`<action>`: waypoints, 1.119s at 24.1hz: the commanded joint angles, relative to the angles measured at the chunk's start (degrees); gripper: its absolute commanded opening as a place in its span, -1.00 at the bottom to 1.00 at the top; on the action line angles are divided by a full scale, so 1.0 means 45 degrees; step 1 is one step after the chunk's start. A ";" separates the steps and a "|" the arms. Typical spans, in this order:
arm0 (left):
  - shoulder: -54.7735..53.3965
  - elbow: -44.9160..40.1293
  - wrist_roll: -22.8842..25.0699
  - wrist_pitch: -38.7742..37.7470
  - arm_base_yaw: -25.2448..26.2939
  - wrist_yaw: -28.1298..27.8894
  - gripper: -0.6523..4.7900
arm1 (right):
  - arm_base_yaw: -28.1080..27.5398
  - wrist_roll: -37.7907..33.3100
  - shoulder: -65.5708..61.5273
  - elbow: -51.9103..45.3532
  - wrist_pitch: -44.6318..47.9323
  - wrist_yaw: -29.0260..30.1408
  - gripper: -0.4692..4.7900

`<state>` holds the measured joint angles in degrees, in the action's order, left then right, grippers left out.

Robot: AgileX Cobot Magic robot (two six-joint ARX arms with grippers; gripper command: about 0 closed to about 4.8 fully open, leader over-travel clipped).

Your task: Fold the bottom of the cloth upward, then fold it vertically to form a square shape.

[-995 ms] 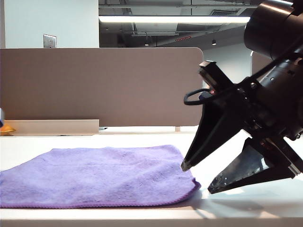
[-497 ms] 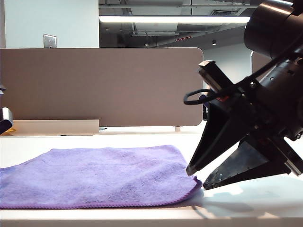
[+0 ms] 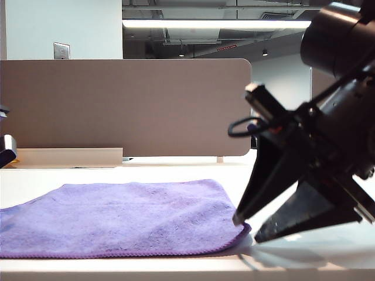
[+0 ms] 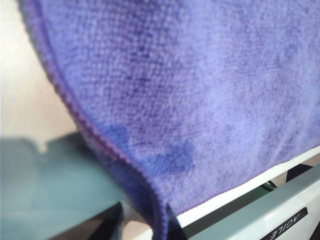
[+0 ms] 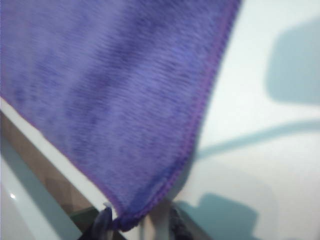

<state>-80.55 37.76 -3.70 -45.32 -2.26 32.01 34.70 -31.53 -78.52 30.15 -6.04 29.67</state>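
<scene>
Now I see the cloth (image 3: 123,219) lying flat on the table (image 3: 304,252). My right gripper (image 3: 245,229) is open at its near right corner; my left gripper (image 4: 142,225) is open at the near left corner, barely visible at the exterior view's edge.

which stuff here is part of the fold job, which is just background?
In the job:
- soft purple microfibre cloth, flat on the table
- right gripper, open at its near right corner
- left gripper, on its other near corner

Background:
- beige partition panel
- white table
</scene>
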 commanded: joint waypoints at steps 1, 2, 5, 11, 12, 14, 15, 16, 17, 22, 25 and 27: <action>-0.0097 0.0146 0.0000 0.0039 0.0015 -0.0733 -0.35 | 0.0015 0.0000 -0.0248 0.0029 0.0078 0.0112 -0.25; -0.0092 0.0180 0.0000 0.0044 0.0015 -0.0738 -0.35 | 0.0015 0.0005 -0.0350 0.0029 0.0102 0.0107 -0.25; -0.0087 0.0243 0.0010 0.0044 0.0015 -0.0865 -0.35 | 0.0015 0.0005 -0.0437 0.0029 0.0160 0.0097 -0.25; -0.0087 0.0238 0.0015 0.0044 0.0015 -0.0865 -0.36 | 0.0010 -0.0010 -0.0437 0.0034 0.0704 0.0102 -0.31; -0.0087 0.0238 0.0029 0.0049 0.0015 -0.0865 -0.40 | 0.0010 -0.0039 -0.0437 0.0034 0.0758 0.0097 -0.47; -0.0087 0.0238 0.0063 0.0063 0.0015 -0.0865 -0.60 | 0.0010 -0.0039 -0.0437 0.0034 0.0767 0.0097 -0.53; -0.0087 0.0238 0.0058 0.0078 0.0015 -0.0865 -0.60 | 0.0010 -0.0039 -0.0437 0.0034 0.0767 0.0102 -0.55; -0.0087 0.0238 0.0058 0.0078 0.0015 -0.0865 -0.60 | 0.0010 -0.0039 -0.0437 0.0034 0.0767 0.0102 -0.55; -0.0087 0.0238 0.0068 0.0073 0.0015 -0.0860 -0.69 | 0.0010 -0.0039 -0.0437 0.0034 0.0777 0.0107 -0.69; -0.0083 0.0238 0.0102 -0.0010 0.0010 -0.0797 -0.78 | 0.0010 -0.0034 -0.0432 0.0034 0.0835 0.0253 -0.83; -0.0083 0.0243 0.0058 -0.0393 0.0010 -0.0709 -0.78 | 0.0010 -0.0034 -0.0418 0.0034 0.0680 0.0262 -0.83; -0.0083 0.0238 0.0068 -0.0806 0.0000 -0.0568 -0.78 | 0.0010 -0.0034 -0.0393 0.0034 0.0476 0.0296 -0.83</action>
<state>-80.88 38.92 -3.49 -46.39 -2.28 29.43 34.68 -31.81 -80.55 30.22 -3.49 30.59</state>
